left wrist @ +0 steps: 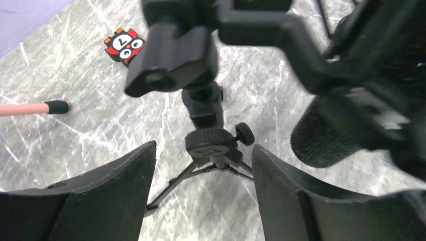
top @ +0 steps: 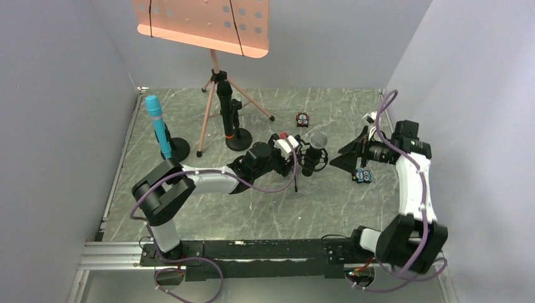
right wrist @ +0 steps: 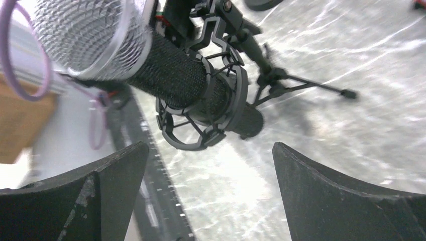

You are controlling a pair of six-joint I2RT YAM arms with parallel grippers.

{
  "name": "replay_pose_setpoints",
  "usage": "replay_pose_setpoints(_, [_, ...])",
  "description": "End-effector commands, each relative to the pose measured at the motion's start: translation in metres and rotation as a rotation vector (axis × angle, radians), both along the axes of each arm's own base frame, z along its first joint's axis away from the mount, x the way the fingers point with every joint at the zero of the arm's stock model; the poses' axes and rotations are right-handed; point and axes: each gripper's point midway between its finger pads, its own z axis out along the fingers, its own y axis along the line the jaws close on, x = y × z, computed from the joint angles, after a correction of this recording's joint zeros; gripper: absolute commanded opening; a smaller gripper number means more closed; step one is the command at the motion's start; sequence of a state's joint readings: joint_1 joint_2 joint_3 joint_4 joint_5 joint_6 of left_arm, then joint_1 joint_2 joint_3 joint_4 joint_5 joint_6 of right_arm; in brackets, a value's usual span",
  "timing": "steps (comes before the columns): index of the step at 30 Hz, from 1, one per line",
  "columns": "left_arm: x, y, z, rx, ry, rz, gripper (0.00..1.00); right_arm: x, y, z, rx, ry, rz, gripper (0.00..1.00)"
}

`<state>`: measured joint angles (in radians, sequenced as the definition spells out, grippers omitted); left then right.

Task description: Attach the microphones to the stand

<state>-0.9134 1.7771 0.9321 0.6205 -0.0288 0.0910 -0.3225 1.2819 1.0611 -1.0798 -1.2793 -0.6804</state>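
A: Where to find the silver-mesh microphone (right wrist: 80,35)?

B: In the black ring mount (right wrist: 201,108) of the small tripod (left wrist: 211,145), near the middle of the grey marbled table (top: 252,208). Tilted, dark body through the ring, held by the mount only.

A: And the other two?

B: Further left. Cyan microphone (top: 154,123) upright on a round-base stand (top: 176,149), near the left wall. Black microphone (top: 224,104) with an orange ring low on the body, upright on a second round base (top: 240,140), just beside the pink legs of the music stand (top: 211,101).

A: And the left gripper (left wrist: 203,148)?

B: Open. Fingers (left wrist: 100,201) apart, one on each side of the small tripod, touching nothing. Close to the silver-mesh microphone from the left.

A: And the right gripper (right wrist: 210,148)?

B: Open very wide, nothing between the fingers (right wrist: 341,201). Pointing at the ring mount from the right, a little apart from it.

A: Anything to read?

B: Only with doubt. Red toy block (left wrist: 124,45) behind the small tripod, with a cartoon face and a white mark perhaps like "7". Blue toy block (top: 361,175) just beside the right gripper, print too small to read. At the back, the orange perforated desk (top: 202,25) of the music stand, crossed by two dark lines.
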Motion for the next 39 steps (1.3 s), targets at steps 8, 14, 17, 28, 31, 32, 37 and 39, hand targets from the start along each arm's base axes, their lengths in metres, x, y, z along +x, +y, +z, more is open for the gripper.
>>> replay_pose_setpoints(8, [-0.018, 0.038, 0.042, -0.053, -0.007, 0.064, 0.82, 0.003, -0.002, 0.042, -0.157, -0.441, 0.012, 1.00])
replay_pose_setpoints(14, [-0.050, 0.068, 0.055, -0.110, 0.083, 0.073, 0.84, -0.021, 0.015, 0.042, -0.150, -0.700, 0.161, 1.00])
replay_pose_setpoints(17, [-0.074, 0.083, 0.066, -0.153, 0.145, 0.047, 0.91, -0.021, 0.021, 0.050, -0.135, -0.755, 0.186, 1.00])
replay_pose_setpoints(28, [-0.137, 0.148, 0.087, -0.243, 0.218, 0.035, 0.99, -0.005, 0.070, 0.058, -0.074, -0.761, 0.282, 0.94])
replay_pose_setpoints(31, [-0.150, 0.162, 0.079, -0.257, 0.252, 0.045, 0.99, 0.000, 0.072, 0.056, -0.060, -0.745, 0.288, 0.90])
replay_pose_setpoints(32, [-0.153, 0.166, 0.077, -0.265, 0.260, 0.047, 0.99, 0.002, 0.073, 0.055, -0.054, -0.737, 0.293, 0.88])
replay_pose_setpoints(37, [-0.160, 0.182, 0.069, -0.315, 0.292, 0.093, 0.99, 0.006, 0.084, 0.052, -0.037, -0.717, 0.298, 0.83])
replay_pose_setpoints(39, [-0.163, 0.185, 0.071, -0.339, 0.302, 0.101, 0.99, 0.005, 0.088, 0.047, -0.029, -0.704, 0.307, 0.80])
